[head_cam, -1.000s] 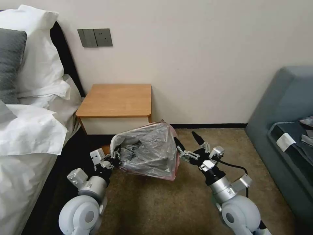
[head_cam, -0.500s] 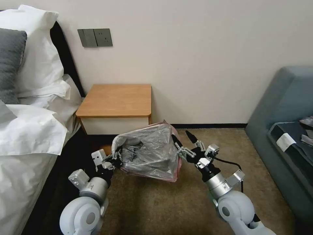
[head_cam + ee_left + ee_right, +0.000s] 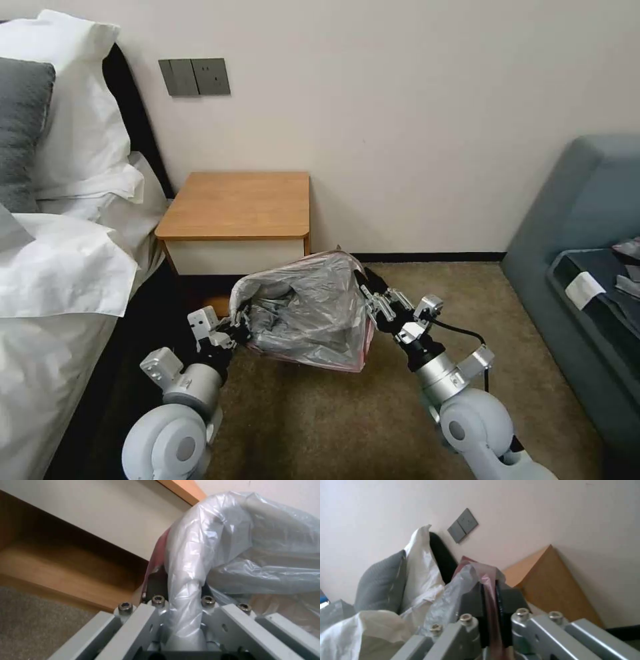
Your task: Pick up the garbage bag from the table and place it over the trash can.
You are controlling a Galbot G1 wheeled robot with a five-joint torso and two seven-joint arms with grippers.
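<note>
1. While both arms reach forward low over the carpet (image 3: 333, 413), the left claw (image 3: 239, 322) is clamped on the left edge of the garbage bag (image 3: 310, 313); the left wrist view shows a twisted band of grey plastic (image 3: 186, 580) running down between its closed fingers.
2. The right claw (image 3: 371, 293) is closed on the bag's right edge; the right wrist view shows the pink-tinted rim (image 3: 490, 597) pinched between two dark pads (image 3: 471, 600).
3. The garbage bag hangs stretched between the two claws, clear of the desk (image 3: 240, 203), its mouth spread open and its pink rim showing along the lower and right edges.
4. Whether the trash can sits beneath the plastic cannot be told.
5. The desk stands just behind the bag against the wall, its white drawer front (image 3: 233, 257) facing the robot.
6. A bed with white pillows (image 3: 67, 153) lies left of the desk; a grey-blue sofa (image 3: 587, 220) stands well apart on the right.
</note>
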